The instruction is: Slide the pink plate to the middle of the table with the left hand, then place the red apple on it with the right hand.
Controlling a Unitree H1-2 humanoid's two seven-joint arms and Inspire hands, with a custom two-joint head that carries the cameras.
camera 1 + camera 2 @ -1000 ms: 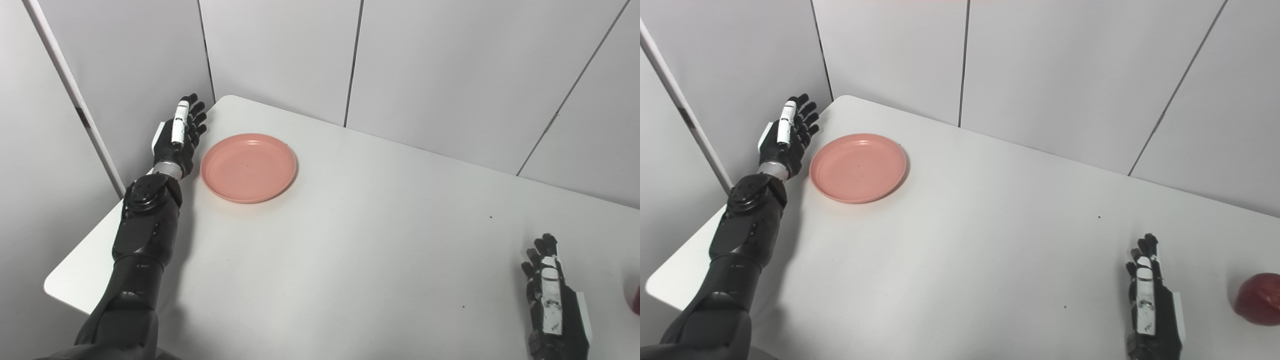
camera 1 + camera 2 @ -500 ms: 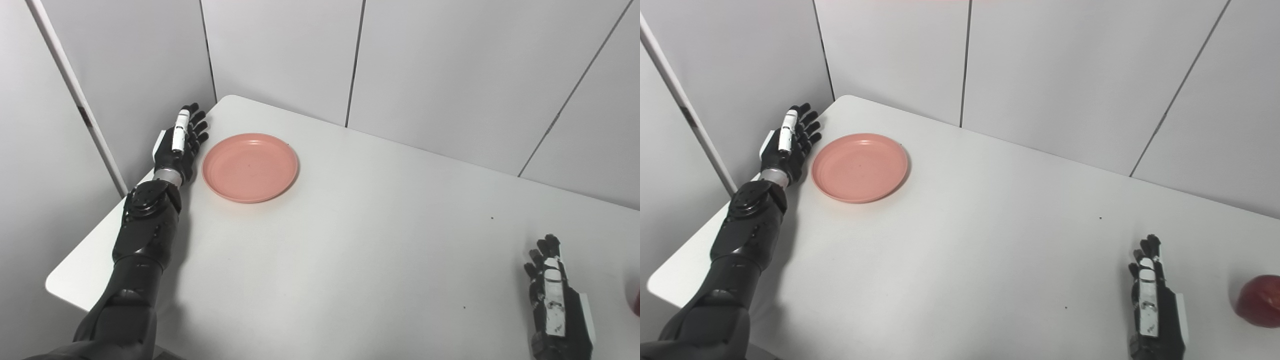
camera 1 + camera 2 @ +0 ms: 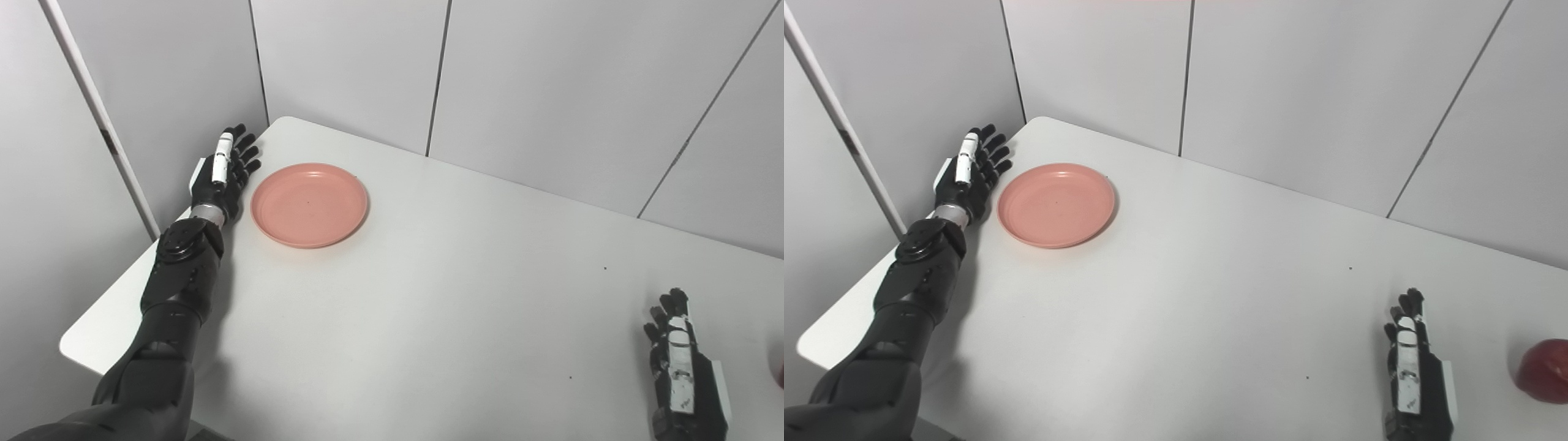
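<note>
The pink plate [image 3: 309,204] lies flat near the table's far left corner. My left hand [image 3: 222,173] stands on edge just to the left of it, open, fingers stretched toward the wall, a narrow gap away from the rim. The red apple [image 3: 1543,370] rests at the near right of the table, cut by the picture's edge. My right hand [image 3: 1413,373] lies open on the table to the left of the apple, well apart from it, holding nothing.
The white table [image 3: 441,294] has its rounded left edge beside my left forearm. Grey wall panels [image 3: 520,86] close off the back and the left side close to the plate.
The whole picture has shifted slightly, so the camera moved. My left hand has lowered a little beside the plate. The plate, apple and right hand stay put.
</note>
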